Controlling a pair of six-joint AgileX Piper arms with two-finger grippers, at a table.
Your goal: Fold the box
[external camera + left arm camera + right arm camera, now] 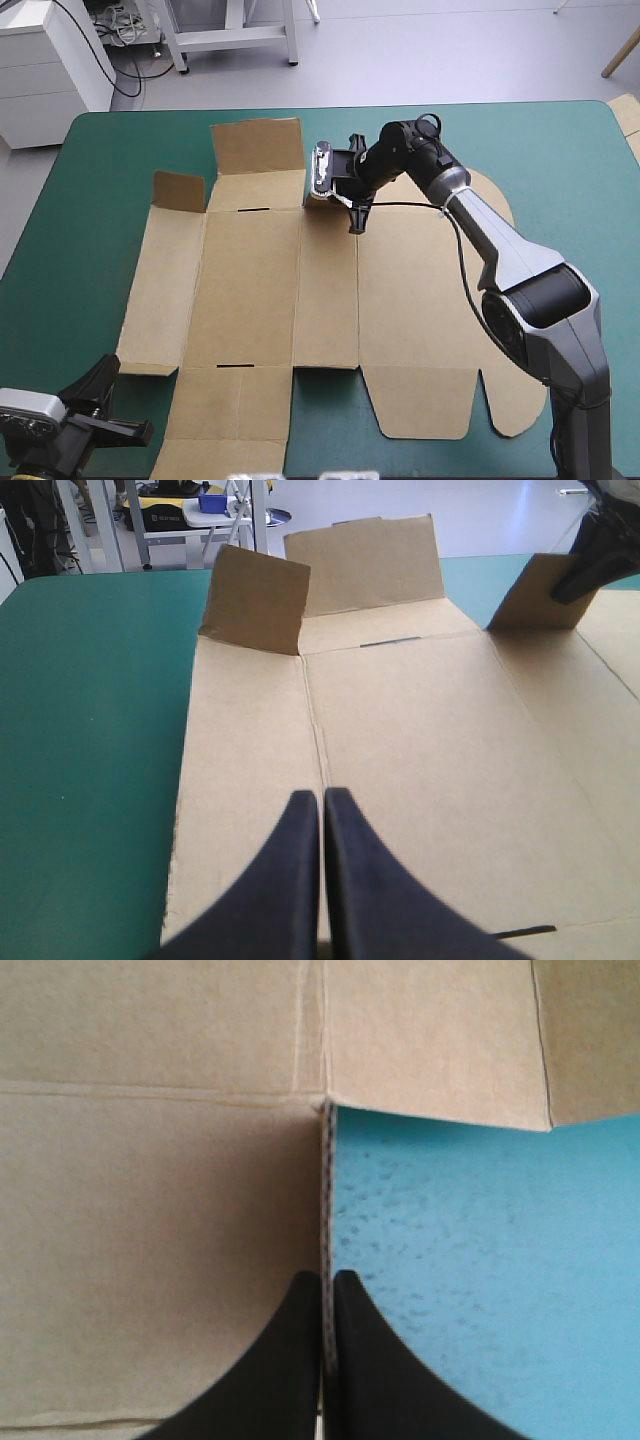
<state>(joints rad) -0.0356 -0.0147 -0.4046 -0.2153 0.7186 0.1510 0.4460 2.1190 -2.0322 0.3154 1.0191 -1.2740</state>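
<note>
The brown box (pixel 300 300) lies as a cut sheet spread flat on the teal-green cover. Along its far edge a wide flap (pixel 258 146) and a small left flap (pixel 178 190) stand raised. My right gripper (pixel 335 190) is at the far edge of the narrow middle panel, shut on a small flap (pixel 535 595) that it holds upright. The flap's corrugated edge (pixel 327 1260) shows between its fingers (pixel 290 1360). My left gripper (pixel 100 378) sits off the sheet's front left corner. It (pixel 322 805) is shut, with nothing seen between the fingers, and points across the sheet (pixel 420 750).
Bare teal-green cover (pixel 70 230) runs along the sheet's left side and wider along its right (pixel 575 200). A pale edge of more board (pixel 626 115) shows at the table's far right corner. A white cabinet (pixel 50 70) stands beyond the far left corner.
</note>
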